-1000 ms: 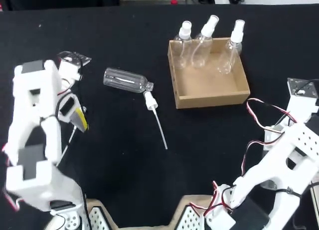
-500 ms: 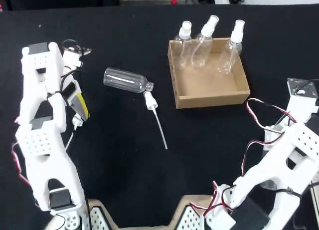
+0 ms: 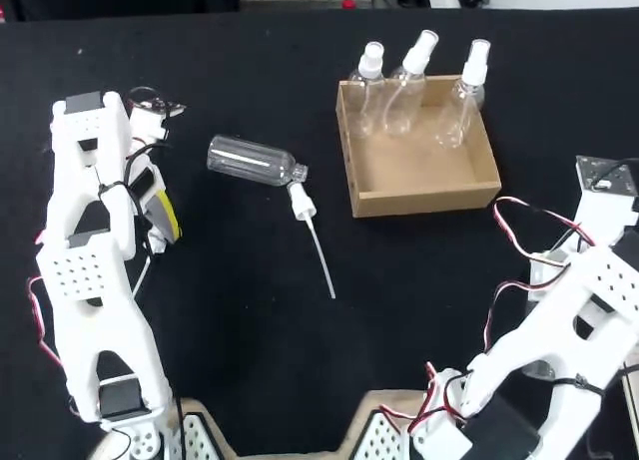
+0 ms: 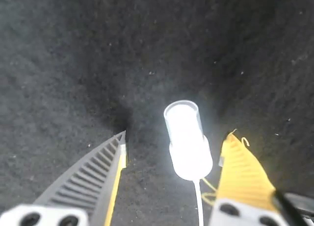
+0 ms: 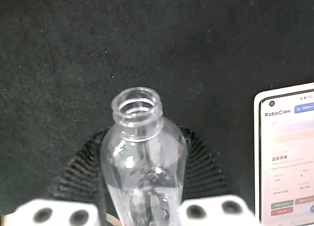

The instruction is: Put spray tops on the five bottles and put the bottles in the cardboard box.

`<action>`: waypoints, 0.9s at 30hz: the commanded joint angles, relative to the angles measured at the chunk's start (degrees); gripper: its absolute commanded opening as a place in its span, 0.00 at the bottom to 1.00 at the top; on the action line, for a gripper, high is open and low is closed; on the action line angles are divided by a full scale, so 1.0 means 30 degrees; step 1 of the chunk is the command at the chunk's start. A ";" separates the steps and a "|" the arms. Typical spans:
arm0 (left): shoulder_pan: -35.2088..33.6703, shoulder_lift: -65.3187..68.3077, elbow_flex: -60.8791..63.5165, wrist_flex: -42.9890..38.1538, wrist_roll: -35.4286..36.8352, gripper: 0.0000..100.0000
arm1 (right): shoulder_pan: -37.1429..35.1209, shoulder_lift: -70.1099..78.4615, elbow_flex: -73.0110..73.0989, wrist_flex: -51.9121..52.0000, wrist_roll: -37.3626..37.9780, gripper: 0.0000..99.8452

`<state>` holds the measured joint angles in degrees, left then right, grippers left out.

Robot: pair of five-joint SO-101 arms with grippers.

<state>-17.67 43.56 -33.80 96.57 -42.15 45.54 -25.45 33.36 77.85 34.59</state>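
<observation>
Clear bottle (image 5: 140, 152), seemingly white spray top (image 4: 186, 138), tan cardboard box (image 3: 424, 199), black table (image 3: 250, 330).

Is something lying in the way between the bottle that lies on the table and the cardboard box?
Nothing visible does. Bare black cloth separates the lying bottle from the cardboard box; the loose spray top lies beside its neck, off that line.

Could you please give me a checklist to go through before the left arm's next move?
1. Spray top sits between the fingers of the left gripper: ok.
2. Those fingers open: ok.
3. Right gripper shut on held bottle, neck uncapped: ok.
4. Cardboard box has free floor beside three capped bottles: ok.
5. Lying bottle capped: not ok; second spray top lies beside its neck.
</observation>
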 commanded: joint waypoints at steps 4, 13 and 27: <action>-0.0249 -0.0234 -0.0659 -0.0293 0.0147 0.29 | -0.0176 -0.0952 -0.0132 -0.0147 -0.0117 0.01; -0.0220 0.1084 -0.0689 -0.0410 0.0205 0.25 | -0.0176 -0.0952 -0.0132 -0.0147 -0.0117 0.01; -0.0542 0.0967 -0.1714 0.0938 0.0059 0.25 | -0.0176 -0.0952 -0.0132 -0.0147 -0.0117 0.01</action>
<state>-18.37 48.31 -36.97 97.80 -42.15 45.54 -25.45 33.36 77.85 34.59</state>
